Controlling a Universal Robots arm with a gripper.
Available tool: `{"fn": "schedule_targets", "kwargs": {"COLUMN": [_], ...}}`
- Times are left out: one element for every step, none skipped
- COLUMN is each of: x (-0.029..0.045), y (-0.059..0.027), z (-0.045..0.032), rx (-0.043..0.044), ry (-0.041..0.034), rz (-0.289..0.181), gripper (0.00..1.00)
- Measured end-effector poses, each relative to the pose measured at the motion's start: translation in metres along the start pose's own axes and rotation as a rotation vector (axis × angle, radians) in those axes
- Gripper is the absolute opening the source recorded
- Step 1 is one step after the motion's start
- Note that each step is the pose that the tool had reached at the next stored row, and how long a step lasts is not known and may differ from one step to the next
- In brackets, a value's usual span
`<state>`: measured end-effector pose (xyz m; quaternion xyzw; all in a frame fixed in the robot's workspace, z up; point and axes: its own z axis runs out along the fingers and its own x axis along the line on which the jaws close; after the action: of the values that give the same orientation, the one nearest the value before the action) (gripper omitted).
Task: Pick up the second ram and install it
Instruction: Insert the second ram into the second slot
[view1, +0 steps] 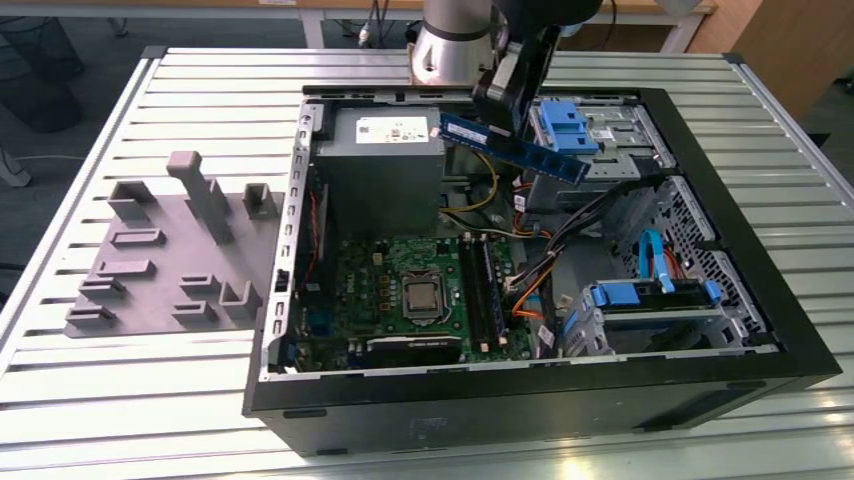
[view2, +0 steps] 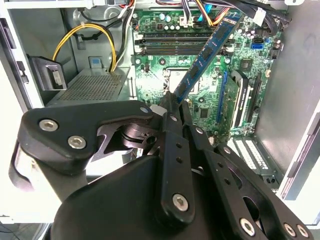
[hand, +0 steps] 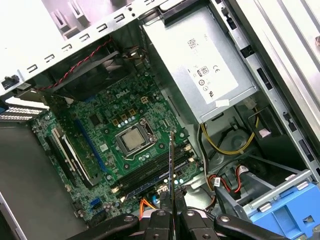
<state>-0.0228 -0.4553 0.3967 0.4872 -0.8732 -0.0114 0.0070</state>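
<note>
Second ram (view1: 514, 146) held clear above the motherboard (view1: 371, 272)
The fingers (view2: 170, 125) are clamped near the middle of the second ram, leaving its long edge free for seating; it hangs tilted above the motherboard, crosswise to the memory slots (view1: 477, 290).

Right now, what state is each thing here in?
second ram, held tilted in the air, not in a slot.
gripper, shut on the second ram's middle.
computer case, lying flat, side open.
processor, bare in its socket.
</note>
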Motion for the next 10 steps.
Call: {"fn": "schedule_targets", "kwargs": {"x": [0.0, 0.0, 0.0, 0.0, 0.0, 0.0, 0.0, 0.0, 0.0, 0.0], "y": [0.0, 0.0, 0.0, 0.0, 0.0, 0.0, 0.0, 0.0, 0.0, 0.0], "z": [0.0, 0.0, 0.0, 0.0, 0.0, 0.0001, 0.0, 0.0001, 0.0001, 0.0001], "rx": [0.0, 0.0, 0.0, 0.0, 0.0, 0.0, 0.0, 0.0, 0.0, 0.0], "ry": [-0.0001, -0.0002, -0.0003, -0.0004, -0.0005, -0.0006, -0.0006, -0.0008, -0.0009, -0.001], "rz": [0.004, 0.008, 0.012, 0.015, 0.019, 0.022, 0.026, 0.029, 0.033, 0.036], "gripper": [0.14, 0.14, 0.14, 0.14, 0.14, 0.14, 0.14, 0.14, 0.14, 0.14]}}
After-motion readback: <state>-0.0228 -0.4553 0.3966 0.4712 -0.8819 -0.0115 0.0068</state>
